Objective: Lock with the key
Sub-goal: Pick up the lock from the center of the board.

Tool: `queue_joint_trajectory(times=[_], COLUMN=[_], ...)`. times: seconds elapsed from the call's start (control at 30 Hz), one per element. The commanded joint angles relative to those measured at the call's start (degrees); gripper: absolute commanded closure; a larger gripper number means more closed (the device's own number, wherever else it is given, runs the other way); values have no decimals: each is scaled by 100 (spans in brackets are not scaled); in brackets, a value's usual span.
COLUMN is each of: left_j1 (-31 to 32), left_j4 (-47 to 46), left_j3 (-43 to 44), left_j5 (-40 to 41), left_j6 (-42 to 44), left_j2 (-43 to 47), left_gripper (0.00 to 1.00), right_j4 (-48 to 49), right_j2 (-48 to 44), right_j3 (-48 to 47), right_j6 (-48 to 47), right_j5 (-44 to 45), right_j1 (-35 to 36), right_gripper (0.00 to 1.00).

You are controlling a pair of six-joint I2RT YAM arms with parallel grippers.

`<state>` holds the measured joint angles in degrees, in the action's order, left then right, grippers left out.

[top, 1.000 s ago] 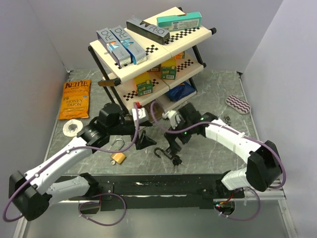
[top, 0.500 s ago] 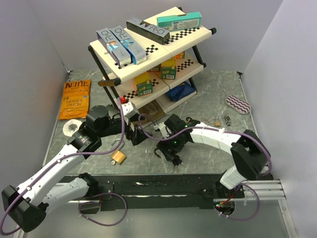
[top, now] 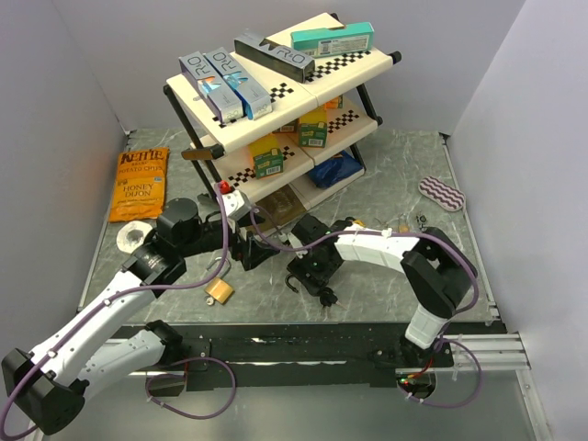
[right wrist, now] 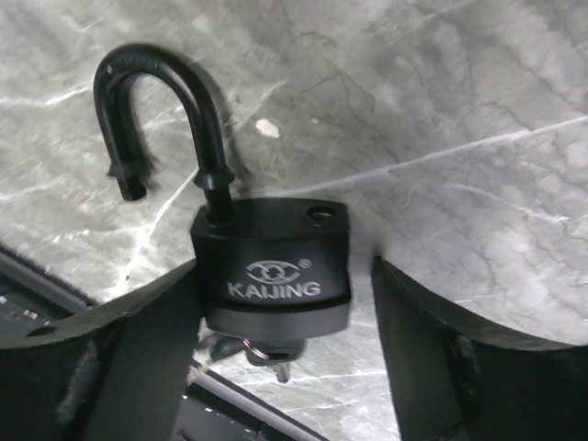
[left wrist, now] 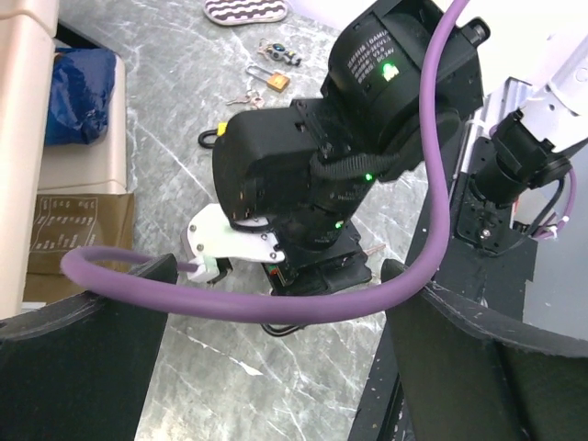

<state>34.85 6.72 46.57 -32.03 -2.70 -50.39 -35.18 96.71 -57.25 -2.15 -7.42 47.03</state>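
Observation:
A black KAIJING padlock [right wrist: 274, 266] lies on the marble table with its shackle [right wrist: 161, 110] open. A key [right wrist: 276, 351] sticks out of its underside, with more keys on a ring. My right gripper [right wrist: 285, 276] is open and straddles the padlock body. Its left finger [right wrist: 138, 358] touches the body, and its right finger [right wrist: 441, 358] stands a small gap away. From above, the right gripper [top: 308, 271] covers most of the padlock [top: 296, 283]. My left gripper [left wrist: 285, 367] is open and empty just left of it, and also shows from above [top: 253, 253].
A brass padlock [top: 219, 291] lies by the left arm. A shelf rack [top: 276, 110] with boxes stands behind. A chips bag [top: 140, 184] and tape roll [top: 135, 237] are at left. A small padlock with keys [left wrist: 274, 81] and a striped pouch [top: 444, 194] are at right.
My right gripper has moved left and down over the black padlock, so that its fingers straddle the body. My left gripper has drawn back slightly to the left.

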Motion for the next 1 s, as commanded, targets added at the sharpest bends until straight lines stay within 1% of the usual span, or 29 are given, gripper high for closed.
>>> queue_joint_trajectory(times=[0.0, 0.07, 0.1, 0.13, 0.17, 0.27, 0.4, 0.43, 0.47, 0.57, 0.63, 0.7, 0.73, 0.8, 0.9, 0.93, 0.97], left_j1=[-31, -49, -57, -66, -75, -127, -145, -145, -145, -154, -154, -154, -145, -119, 47, 205, 285], left_j4=[-347, -295, -285, -224, -198, -119, -66, -57, 13, 145, 242, 321, 338, 295, 565, 654, 716], left_j3=[19, 19, 10, 10, 10, 37, 28, 37, 45, 63, 98, 125, 142, 168, 388, 562, 634], left_j5=[101, 66, 57, 31, -39, -285, -777, -822, -857, -1111, -1427, -1656, -1936, -2113, -2334, -2369, -2334], left_j6=[-64, -29, -29, -29, -38, -90, -240, -257, -284, -249, -205, -73, -21, 33, 199, 208, 435], left_j2=[108, 126, 152, 170, 187, 196, 161, 144, 135, 65, -84, -269, -330, -550, -971, -1094, -1331], left_gripper=[4, 4, 4, 4, 3, 3, 3, 3, 3, 1, 1, 4, 5, 8, 11, 12, 15], right_j4=[-68, -86, -68, -25, 2, 29, 90, 99, 116, 11, -138, -304, -384, -516, -621, -709, -762], right_j2=[524, 534, 473, 289, 166, -423, -1354, -1730, -1908, -2576, -3032, -3315, -3542, -3780, -3852, -3835, -3817], right_j3=[-294, -304, -226, -173, -68, 91, 399, 434, 478, 444, 391, 294, 259, 136, -40, -153, -207], right_j6=[189, 189, 163, 110, 75, -92, -487, -688, -777, -1164, -1479, -1682, -1875, -2060, -2166, -2219, -2271], right_j5=[267, 233, 197, 145, 49, -338, -690, -743, -856, -1268, -1568, -2034, -2122, -2263, -2046, -2009, -1983], right_j1=[246, 228, 219, 202, 158, -35, -202, -263, -316, -457, -501, -528, -519, -493, -466, -457, -440], right_gripper=[29, 37, 48, 56, 73, 99, 100, 100, 100, 100, 100, 100, 100, 100, 100, 100, 100])
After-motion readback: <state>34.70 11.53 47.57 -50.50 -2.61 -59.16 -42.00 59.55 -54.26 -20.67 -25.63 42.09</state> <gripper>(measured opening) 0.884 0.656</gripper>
